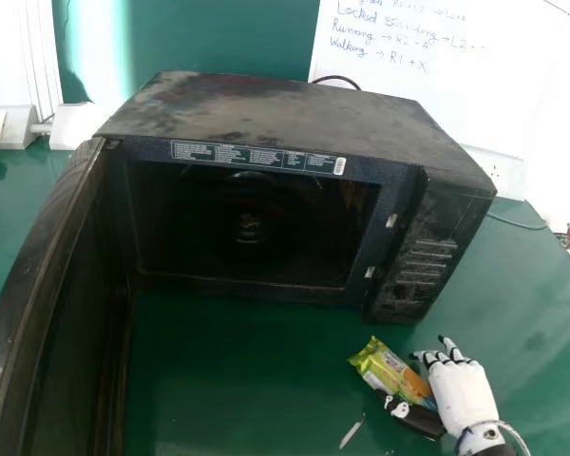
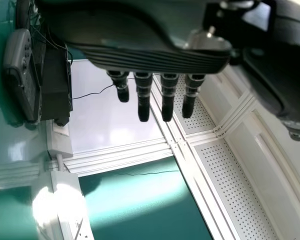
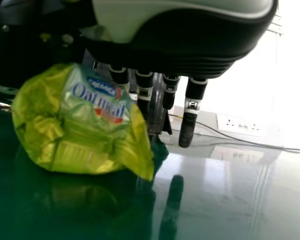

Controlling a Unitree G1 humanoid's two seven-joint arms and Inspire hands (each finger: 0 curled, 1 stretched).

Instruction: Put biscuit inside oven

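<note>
Step in hand, as I judge it: the grasp; the biscuit (image 1: 391, 369) is outside the oven (image 1: 266, 114), low by the table (image 1: 527, 313), btwn R hand's (image 1: 464, 391) thumb (image 1: 413, 416) & fingers (image 3: 189, 131). R hand is apart, not clamped: fingers fairly straight, pointing down in R wrist view, w/ the yellow-green pack on the thumb side, prob. touching the thumb. Can't tell if there's any real squeeze on it, or if the pack's full weight is on the table. L hand (image 2: 143, 102) is idle in L wrist view, fingers straight & a bit spread, nothing in them. Oven sits ahead of R hand & off to its left; the control panel (image 1: 420, 261) is the nearest bit, straight ahead & slightly left. Door (image 1: 52, 275) is wide open, well over to R hand's left, so it needs no opening. Cavity (image 1: 252, 228) is ahead-left, past the panel. Next move prob. = curl fingers in vs thumb for a firm pinch, then lift enough to clear the cavity's lower lip, swing left past the panel, push fwd & let go inside. Risks: slick, crinkly wrapper could slip or twist if pinched near its end; knuckles or pack may knock the panel if R hand goes fwd before it goes left. Pack should be light & squashy, biscuits inside may crack, so grip firm but not hard.
</note>
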